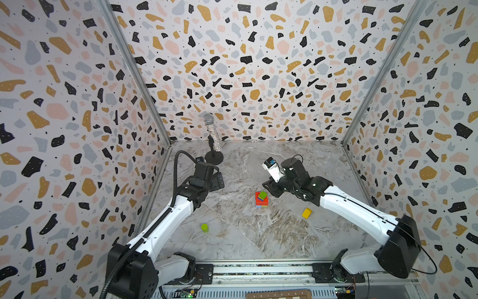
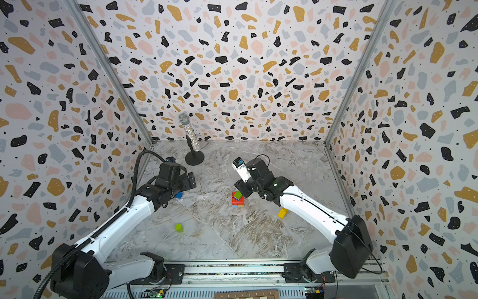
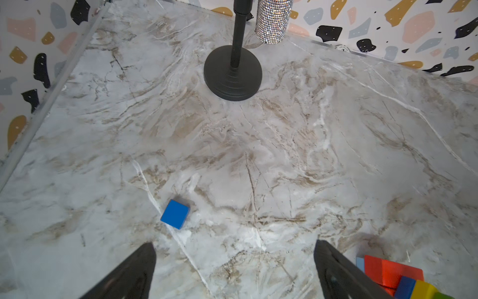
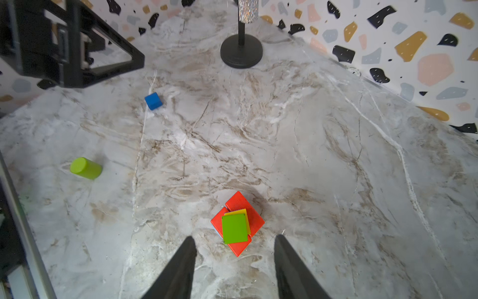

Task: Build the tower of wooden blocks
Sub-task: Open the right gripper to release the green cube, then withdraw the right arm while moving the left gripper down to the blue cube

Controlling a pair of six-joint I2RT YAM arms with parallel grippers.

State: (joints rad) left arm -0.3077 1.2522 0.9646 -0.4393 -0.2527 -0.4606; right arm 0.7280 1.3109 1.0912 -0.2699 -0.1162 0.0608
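My left gripper (image 3: 234, 243) is hanging wide open and empty near the blue cube (image 3: 175, 213). My right gripper (image 4: 234, 237) is hovering by the tower (image 4: 254, 220), fingers apart, clamping nothing.

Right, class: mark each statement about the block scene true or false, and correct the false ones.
1. A green block tops the tower. True.
2. The left pincer holds the blue cube. False: the pincer is open and empty; the cube sits on the table.
3. A yellow block sits on the table apart from the tower. True.
4. The microphone lies flat. False: it is held up on a stand.
5. The right pincer grips the cylinder. False: it is open and empty; the cylinder is on the table, away from it.
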